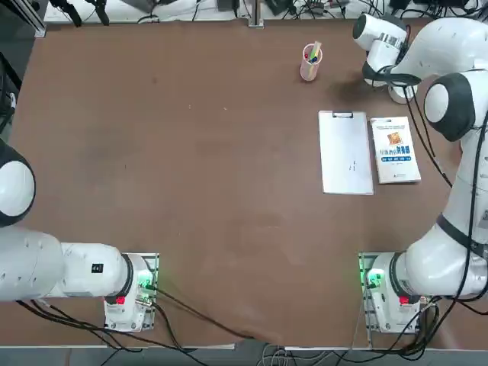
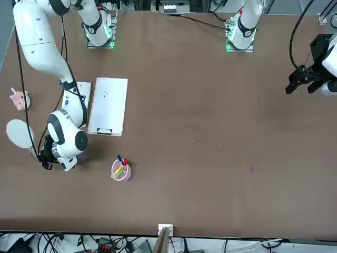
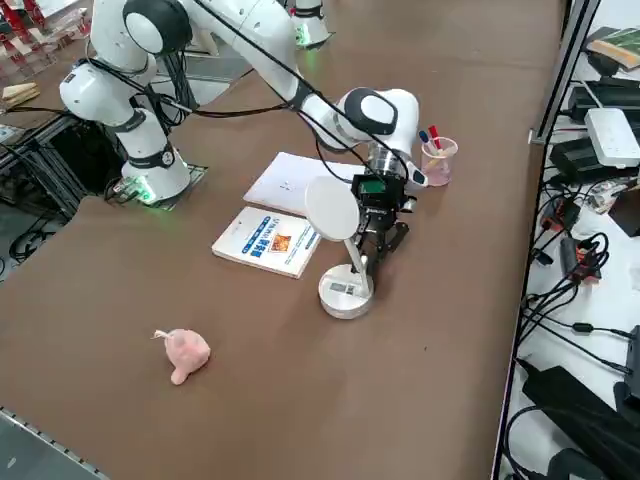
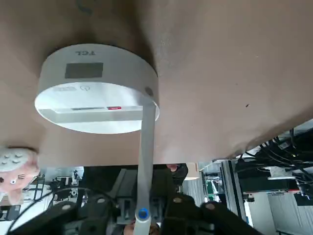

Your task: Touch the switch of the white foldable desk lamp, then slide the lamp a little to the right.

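Right hand (image 3: 386, 238): fingers around the lamp's stem | white foldable desk lamp (image 3: 346, 293): upright on tabletop (image 3: 290, 420), near book (image 3: 267, 241) | I'd tap switch lightly, straight, without tipping it

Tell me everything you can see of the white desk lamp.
The white lamp looks like smooth plastic: round base flat on the table, marked TCL with a dark panel; slim, slightly leaning stem with a blue ring; round, flat head. It stands beside the book. The right gripper, at the stem, is shut on it.
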Motion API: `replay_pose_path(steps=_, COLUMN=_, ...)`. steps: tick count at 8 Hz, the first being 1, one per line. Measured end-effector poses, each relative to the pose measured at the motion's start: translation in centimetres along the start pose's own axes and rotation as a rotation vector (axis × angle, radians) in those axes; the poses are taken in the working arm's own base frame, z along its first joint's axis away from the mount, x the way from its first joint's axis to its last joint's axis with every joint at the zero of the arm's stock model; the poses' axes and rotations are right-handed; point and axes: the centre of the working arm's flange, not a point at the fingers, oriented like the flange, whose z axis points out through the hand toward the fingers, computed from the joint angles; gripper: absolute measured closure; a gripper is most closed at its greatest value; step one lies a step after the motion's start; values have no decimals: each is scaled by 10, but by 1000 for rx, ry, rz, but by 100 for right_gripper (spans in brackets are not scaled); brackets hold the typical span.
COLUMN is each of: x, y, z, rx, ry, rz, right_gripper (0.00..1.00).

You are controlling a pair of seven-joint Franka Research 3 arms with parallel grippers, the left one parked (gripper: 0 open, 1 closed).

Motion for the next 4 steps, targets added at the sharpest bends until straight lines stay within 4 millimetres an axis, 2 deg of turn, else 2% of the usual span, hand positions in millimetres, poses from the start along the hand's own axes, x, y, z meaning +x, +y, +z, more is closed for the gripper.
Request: replay_pose_path(steps=4, x=-1, y=-1, z=0, rx=12, ry=-14, rz=-4, right_gripper=85)
